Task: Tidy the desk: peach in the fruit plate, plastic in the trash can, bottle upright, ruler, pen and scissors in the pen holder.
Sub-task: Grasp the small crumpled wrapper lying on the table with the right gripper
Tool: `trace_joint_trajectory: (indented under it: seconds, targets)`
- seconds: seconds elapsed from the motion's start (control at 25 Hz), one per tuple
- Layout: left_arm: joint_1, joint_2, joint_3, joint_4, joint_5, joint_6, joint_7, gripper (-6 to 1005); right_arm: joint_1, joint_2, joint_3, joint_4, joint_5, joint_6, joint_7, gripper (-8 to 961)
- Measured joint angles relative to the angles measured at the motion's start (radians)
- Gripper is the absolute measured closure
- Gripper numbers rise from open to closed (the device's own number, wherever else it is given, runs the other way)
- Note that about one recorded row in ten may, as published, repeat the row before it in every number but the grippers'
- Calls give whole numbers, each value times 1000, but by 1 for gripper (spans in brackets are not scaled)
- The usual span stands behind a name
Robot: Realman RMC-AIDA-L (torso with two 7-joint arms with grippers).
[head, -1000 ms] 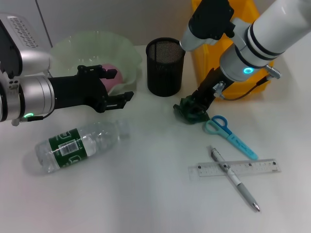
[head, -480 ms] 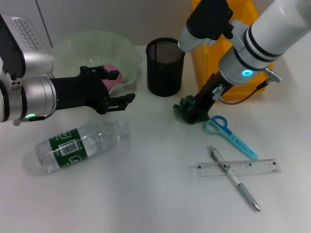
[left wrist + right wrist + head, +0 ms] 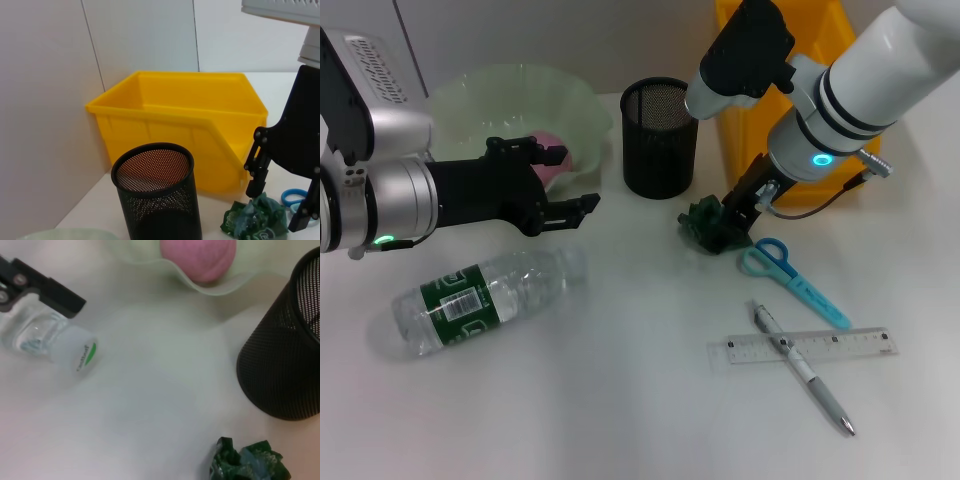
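The pink peach [image 3: 548, 162] lies in the pale green fruit plate [image 3: 510, 95]. My left gripper [image 3: 570, 180] is open and empty, just in front of the plate and above the lying clear bottle [image 3: 480, 300]. My right gripper [image 3: 735, 218] is down at the crumpled green plastic [image 3: 705, 225]. In the left wrist view its two fingers [image 3: 256, 172] stand apart on either side of the plastic [image 3: 255, 220]. The blue scissors [image 3: 790, 270], clear ruler [image 3: 840, 345] and pen [image 3: 805, 372] lie on the table at the right. The black mesh pen holder [image 3: 660, 135] is empty.
The yellow trash bin [image 3: 175, 115] stands behind the pen holder at the back right. The right wrist view shows the bottle's neck [image 3: 50, 340], the peach [image 3: 200, 257], the holder [image 3: 285, 360] and the plastic [image 3: 250, 462].
My right arm has shifted slightly left and its gripper has settled closer onto the plastic, which has moved a little. My left gripper has hardly moved.
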Motion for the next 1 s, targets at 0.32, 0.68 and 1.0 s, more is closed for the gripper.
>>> trace_joint_trajectory:
  seconds: [0.32, 0.68, 1.0]
  targets:
    - [0, -1, 6, 0, 0, -1, 0, 279, 7, -1, 0, 38, 0, 39, -5, 258]
    - [1, -1, 7, 0, 0, -1, 0, 280, 13, -1, -1, 59, -1, 61, -6, 260]
    - [3, -1, 7, 0, 0, -1, 0, 280, 28, -2, -2, 78, -14, 68, 1, 269]
